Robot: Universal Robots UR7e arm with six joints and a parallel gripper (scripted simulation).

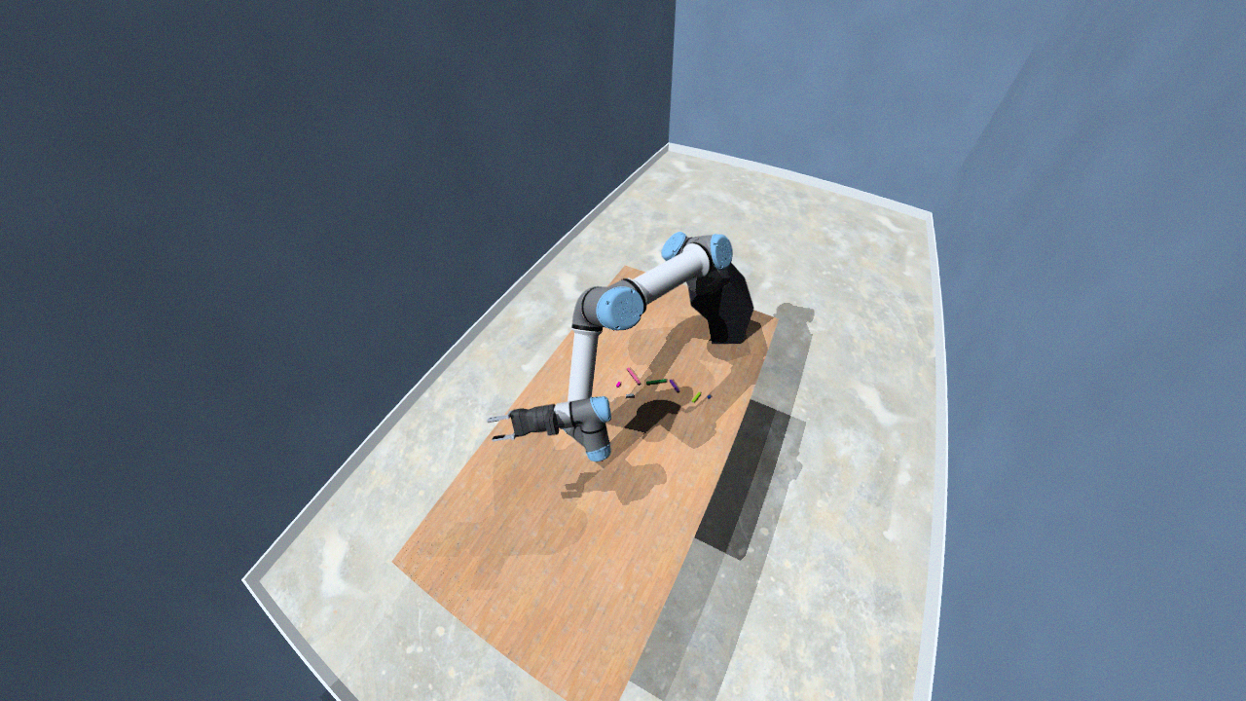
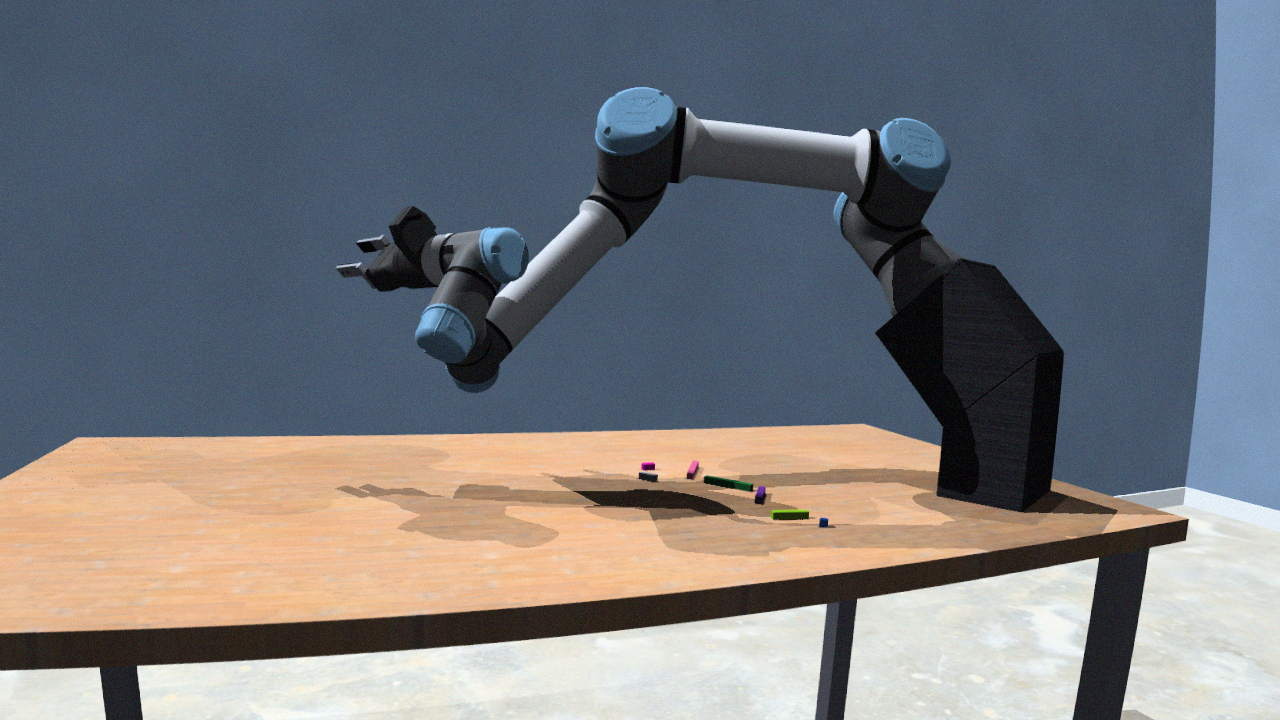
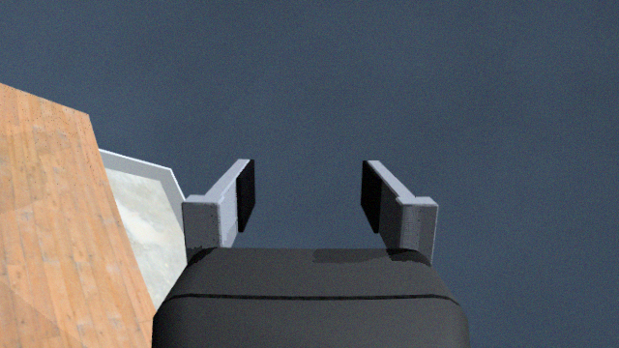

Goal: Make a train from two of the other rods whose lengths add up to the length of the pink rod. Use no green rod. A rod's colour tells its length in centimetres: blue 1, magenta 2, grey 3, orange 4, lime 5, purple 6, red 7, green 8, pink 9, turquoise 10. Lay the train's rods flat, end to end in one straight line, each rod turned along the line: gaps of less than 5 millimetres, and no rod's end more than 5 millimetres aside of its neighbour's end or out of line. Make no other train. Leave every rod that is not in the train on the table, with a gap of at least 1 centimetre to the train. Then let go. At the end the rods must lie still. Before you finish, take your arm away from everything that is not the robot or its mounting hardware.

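end effector [image 2: 356,256] wide open, empty, high above the table, well apart from pink rod [image 2: 691,469].

No readable text, label, brand, number or sign shows in any view. The blue joint caps [image 2: 635,119] on the arm carry faint marks, too small to read.

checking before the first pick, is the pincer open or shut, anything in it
Open and holding nothing. The wrist view shows the pincer with its two fingers set wide apart and only dark wall between them; it hangs high above the table.
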